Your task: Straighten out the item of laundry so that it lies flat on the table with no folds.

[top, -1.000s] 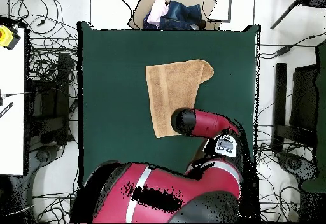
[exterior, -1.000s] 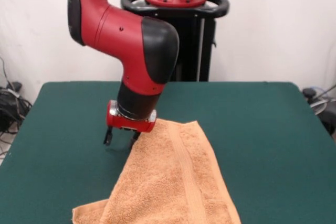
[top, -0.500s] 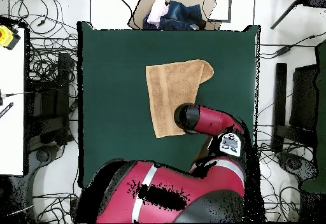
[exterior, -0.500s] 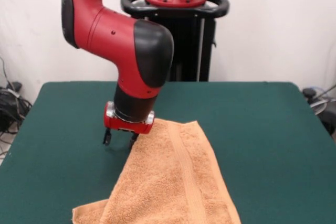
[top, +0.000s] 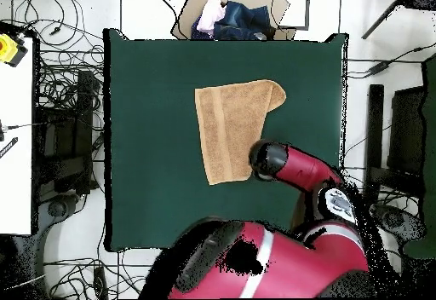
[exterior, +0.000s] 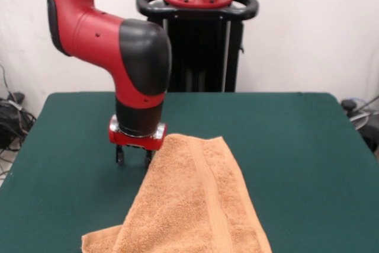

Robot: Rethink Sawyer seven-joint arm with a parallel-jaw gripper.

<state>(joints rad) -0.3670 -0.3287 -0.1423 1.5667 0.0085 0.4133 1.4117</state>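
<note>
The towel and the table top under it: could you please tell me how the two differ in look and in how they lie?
The towel is orange-tan and fuzzy, while the table is plain dark green and smooth-looking. The towel is small and covers only part of the much wider table. The towel lies folded over at one corner, with a woven band running along it; the table cloth lies flat and unmarked. Both are rectangular cloth surfaces.

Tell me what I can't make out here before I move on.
- Front view: the towel runs off the bottom edge, so its near end is cut off.
- Overhead view: the arm covers the gripper and the towel's corner beside it.
- Either view: what lies under the towel's folded layer.
</note>
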